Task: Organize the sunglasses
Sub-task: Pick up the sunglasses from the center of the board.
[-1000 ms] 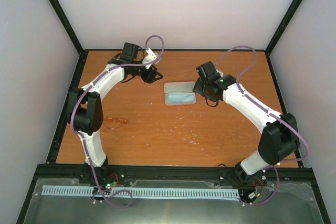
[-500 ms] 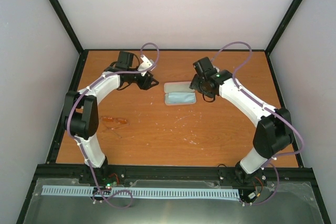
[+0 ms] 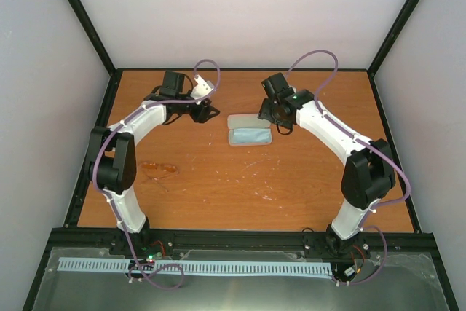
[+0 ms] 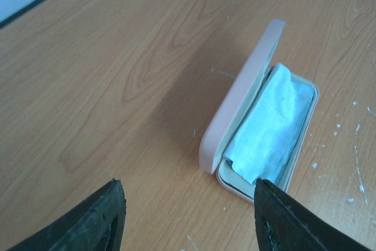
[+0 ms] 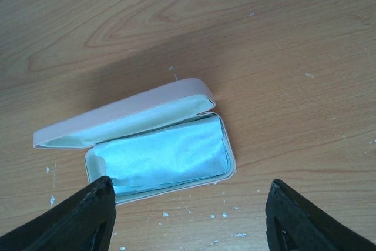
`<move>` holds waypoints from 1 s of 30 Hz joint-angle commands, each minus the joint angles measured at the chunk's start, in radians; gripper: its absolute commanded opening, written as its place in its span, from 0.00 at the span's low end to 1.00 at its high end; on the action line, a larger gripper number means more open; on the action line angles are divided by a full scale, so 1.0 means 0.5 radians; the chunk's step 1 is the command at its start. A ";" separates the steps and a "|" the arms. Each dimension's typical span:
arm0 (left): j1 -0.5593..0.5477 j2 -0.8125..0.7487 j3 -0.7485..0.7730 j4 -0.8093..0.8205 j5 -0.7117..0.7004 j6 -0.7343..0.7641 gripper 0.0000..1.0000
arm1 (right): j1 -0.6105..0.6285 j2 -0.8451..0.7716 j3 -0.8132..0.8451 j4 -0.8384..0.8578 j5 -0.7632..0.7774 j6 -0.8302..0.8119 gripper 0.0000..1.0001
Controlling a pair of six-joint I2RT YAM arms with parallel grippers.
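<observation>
sunglasses (image 3: 160, 169) flat on table, long axis approx l-r.

The right gripper (image 3: 272, 113) has drawn back toward the far edge beside the case (image 3: 250, 133), and the left arm (image 3: 119, 164) now uncovers more of the sunglasses (image 3: 159, 170).

Top ext cam sits high above & behind the arm bases (image 3: 135, 242), facing down & fwd over the whole table (image 3: 218, 187), far off. L wrist cam looks steeply down past the left gripper (image 4: 188, 204) at close range, pink case (image 4: 235, 121) seen obliquely w/ lid on the left; R wrist cam does likewise past the right gripper (image 5: 189, 204), facing the case's open front. All 3 views share that case w/ its blue cloth (image 5: 167, 157).
</observation>
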 commanded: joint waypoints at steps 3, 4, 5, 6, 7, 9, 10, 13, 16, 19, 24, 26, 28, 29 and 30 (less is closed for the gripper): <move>0.000 -0.181 -0.181 0.031 -0.035 0.028 0.61 | 0.021 -0.141 -0.037 -0.011 0.057 0.048 0.68; 0.000 -0.213 -0.208 0.031 -0.047 0.016 0.61 | 0.024 -0.162 -0.039 -0.003 0.059 0.054 0.68; 0.000 -0.241 -0.229 0.020 -0.055 0.001 0.61 | 0.027 -0.173 -0.035 0.005 0.058 0.058 0.68; 0.000 -0.270 -0.245 -0.002 -0.059 -0.005 0.60 | 0.032 -0.178 -0.029 0.011 0.057 0.064 0.68; 0.002 -0.299 -0.260 -0.029 -0.062 -0.007 0.60 | 0.038 -0.182 -0.018 0.019 0.064 0.071 0.68; 0.024 -0.366 -0.311 -0.062 -0.074 -0.001 0.60 | 0.065 -0.174 0.008 0.051 0.077 0.065 0.68; 0.051 -0.398 -0.340 -0.066 -0.077 -0.018 0.60 | 0.076 -0.161 0.026 0.056 0.079 0.055 0.68; 0.210 -0.475 -0.347 -0.083 -0.037 -0.154 0.60 | 0.118 -0.067 0.132 0.005 0.072 -0.013 0.68; 0.433 -0.548 -0.298 -0.140 -0.024 -0.263 0.49 | 0.207 0.072 0.315 -0.042 0.044 -0.153 0.62; 0.666 -0.714 -0.317 -0.262 -0.001 -0.241 0.24 | 0.345 0.293 0.602 -0.128 -0.031 -0.331 0.48; 0.894 -1.221 -0.649 -0.453 -0.078 0.036 0.21 | 0.617 0.874 1.391 -0.548 -0.332 -0.643 0.45; 0.903 -1.421 -0.829 -0.541 -0.091 0.149 0.21 | 0.706 1.077 1.682 -0.714 -0.430 -0.734 0.47; 0.902 -1.572 -0.985 -0.643 -0.153 0.225 0.19 | 0.754 1.212 1.856 -0.807 -0.577 -0.808 0.50; 0.908 -1.663 -1.048 -0.707 -0.205 0.263 0.16 | 0.771 1.250 1.891 -0.823 -0.658 -0.835 0.51; 0.914 -1.729 -1.106 -0.732 -0.254 0.299 0.15 | 0.784 1.274 1.906 -0.825 -0.733 -0.862 0.54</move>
